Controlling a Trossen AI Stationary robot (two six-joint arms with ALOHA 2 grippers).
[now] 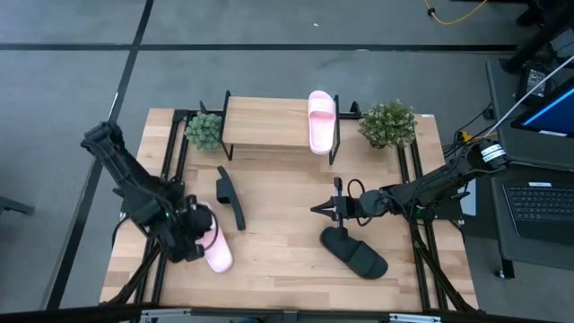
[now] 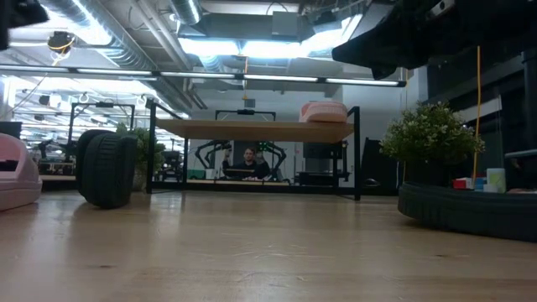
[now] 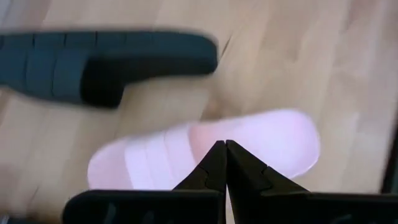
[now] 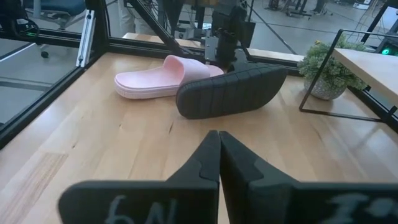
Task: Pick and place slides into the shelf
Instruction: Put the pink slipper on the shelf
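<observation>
A pale pink slide [image 1: 321, 121] lies on the shelf [image 1: 269, 126] at its right end; in the low view it is the pink slide [image 2: 325, 111] on the plank top [image 2: 252, 130]. A second pink slide [image 1: 217, 248] lies flat near the table's left front. A black slide [image 1: 230, 197] stands on its long edge beside it. Another black slide [image 1: 354, 253] lies right of the middle. My left gripper [image 3: 225, 144] is shut over the near pink slide [image 3: 205, 149]. My right gripper [image 1: 318, 208] is shut, at mid-table, just beyond the flat black slide. My left gripper points its shut fingertips down at the pink slide's footbed [image 3: 249, 134], just past the strap [image 3: 155, 158]. They do not touch it. The slide lies flat on the table.
Two small potted plants [image 1: 204, 130] [image 1: 387, 124] flank the shelf. Black frame rails run along the table's left edge [image 1: 170, 152] and right edge [image 1: 417, 170]. Bare wood lies between the slides and the shelf. In the low view a person sits far behind the table.
</observation>
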